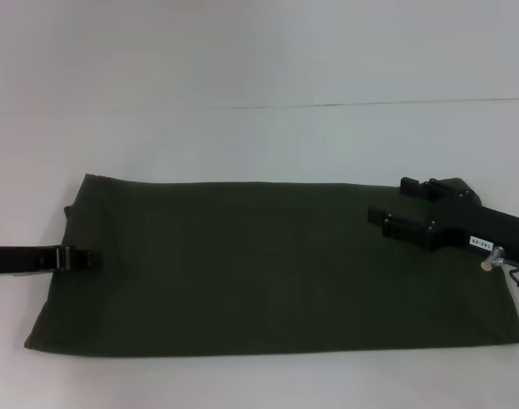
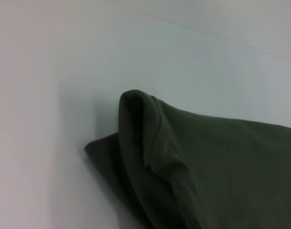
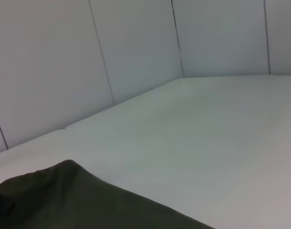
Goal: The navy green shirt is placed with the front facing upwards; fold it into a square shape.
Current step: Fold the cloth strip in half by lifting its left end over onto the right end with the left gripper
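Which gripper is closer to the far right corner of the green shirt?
The right. The right gripper is over the shirt beside its far right corner, while the left gripper is at the middle of the shirt's left edge, a full shirt length away.

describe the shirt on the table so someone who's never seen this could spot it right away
On the white table, look across the middle. The navy green shirt lies there flat, folded into a long dark olive band running side to side, with the left gripper and right gripper at its ends.
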Controlling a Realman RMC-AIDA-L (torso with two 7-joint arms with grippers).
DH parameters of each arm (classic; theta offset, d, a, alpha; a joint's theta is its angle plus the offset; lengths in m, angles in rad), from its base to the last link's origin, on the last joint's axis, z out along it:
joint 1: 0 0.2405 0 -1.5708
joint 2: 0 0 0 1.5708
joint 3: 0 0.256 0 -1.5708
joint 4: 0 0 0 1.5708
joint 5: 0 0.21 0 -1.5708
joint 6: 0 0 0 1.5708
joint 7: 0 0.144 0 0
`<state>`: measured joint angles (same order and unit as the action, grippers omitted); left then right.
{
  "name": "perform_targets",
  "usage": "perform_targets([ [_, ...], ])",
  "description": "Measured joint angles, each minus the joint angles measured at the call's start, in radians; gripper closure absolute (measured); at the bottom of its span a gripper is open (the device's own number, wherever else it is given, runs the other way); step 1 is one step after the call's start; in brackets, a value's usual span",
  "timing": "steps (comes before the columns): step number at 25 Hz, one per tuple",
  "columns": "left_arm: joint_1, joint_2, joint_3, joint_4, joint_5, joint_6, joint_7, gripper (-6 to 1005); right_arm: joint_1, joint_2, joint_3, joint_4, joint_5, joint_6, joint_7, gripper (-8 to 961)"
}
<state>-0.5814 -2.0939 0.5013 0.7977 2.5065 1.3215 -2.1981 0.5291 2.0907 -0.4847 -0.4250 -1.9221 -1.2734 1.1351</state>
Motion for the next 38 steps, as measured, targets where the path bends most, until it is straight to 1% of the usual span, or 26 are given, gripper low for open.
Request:
perform_targets([
  [7, 0.000, 0.000, 0.000, 0.014, 0.000, 0.001, -0.004, 895, 0.000, 0.000, -0.002, 0.000, 0.000, -0.001, 0.000, 67],
  [13, 0.009, -0.003, 0.000, 0.055, -0.001, 0.002, -0.008, 941, 0.006, 0.000, -0.006, 0.007, 0.000, -0.001, 0.000, 68],
  [16, 0.021, -0.002, -0.005, 0.087, -0.002, 0.002, -0.009, 938, 0.015, 0.002, -0.008, 0.012, -0.003, -0.001, -0.005, 68],
  [23, 0.051, 0.009, -0.012, 0.141, 0.004, 0.003, -0.008, 930, 0.041, 0.005, -0.020, 0.037, -0.001, 0.004, -0.013, 68],
  [29, 0.062, 0.017, -0.044, 0.169, -0.012, 0.028, -0.004, 923, 0.069, 0.006, -0.041, 0.064, -0.002, 0.015, -0.021, 68],
  [31, 0.061, 0.016, -0.047, 0.182, -0.049, 0.066, -0.001, 921, 0.076, 0.007, -0.056, 0.072, -0.001, 0.025, -0.023, 68],
  [34, 0.061, 0.009, -0.042, 0.208, -0.126, 0.126, 0.002, 918, 0.084, 0.008, -0.069, 0.088, -0.002, 0.034, -0.031, 68],
  [36, 0.056, 0.003, -0.041, 0.217, -0.206, 0.188, 0.003, 916, 0.086, 0.008, -0.080, 0.097, -0.002, 0.035, -0.038, 68],
  [38, 0.050, -0.002, -0.038, 0.217, -0.257, 0.226, 0.003, 914, 0.087, 0.008, -0.090, 0.105, -0.002, 0.035, -0.044, 68],
])
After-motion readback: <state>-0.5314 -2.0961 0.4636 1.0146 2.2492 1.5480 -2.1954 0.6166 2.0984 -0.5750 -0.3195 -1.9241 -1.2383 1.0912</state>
